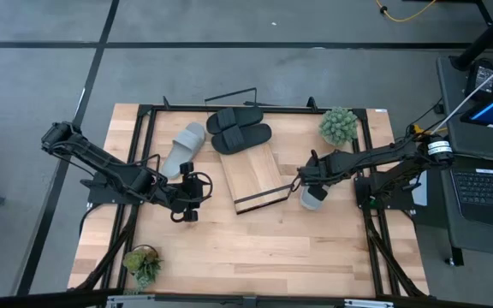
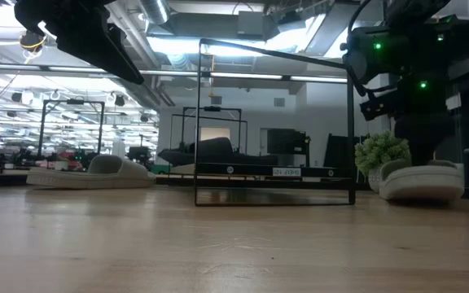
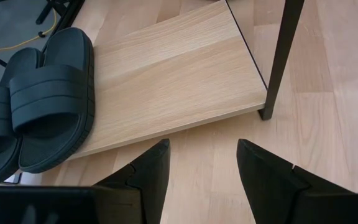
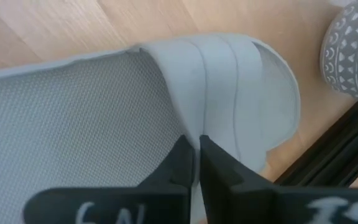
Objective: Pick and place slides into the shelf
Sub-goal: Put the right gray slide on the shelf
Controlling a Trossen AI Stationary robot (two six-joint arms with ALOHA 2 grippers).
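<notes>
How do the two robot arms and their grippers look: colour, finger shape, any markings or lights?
Both arms are dark and slim. The left gripper has two black, tapered, wedge-shaped fingers. The right gripper has similar black fingers, with white handwritten marks on its body. The right arm carries a white band near its base and shows small green lights.

Overhead view, counted contents. Slides: four in all. Two black slides [image 1: 240, 130] lie side by side at upper centre of the frame; one grey slide [image 1: 184, 149] lies left of them; a second grey slide [image 1: 313, 197] sits at centre right, mostly covered by an arm. Shelf [image 1: 252, 175]: one slanted wooden board at centre. Potted plants: two, one [image 1: 339, 126] at upper right, one [image 1: 143, 264] at lower left. Arms: two, each ending in one tool, the left tool [image 1: 187, 205] and the right tool [image 1: 311, 190]. Desk [image 1: 255, 248]: one. Laptop [image 1: 491, 195]: one, at the right edge.
</notes>
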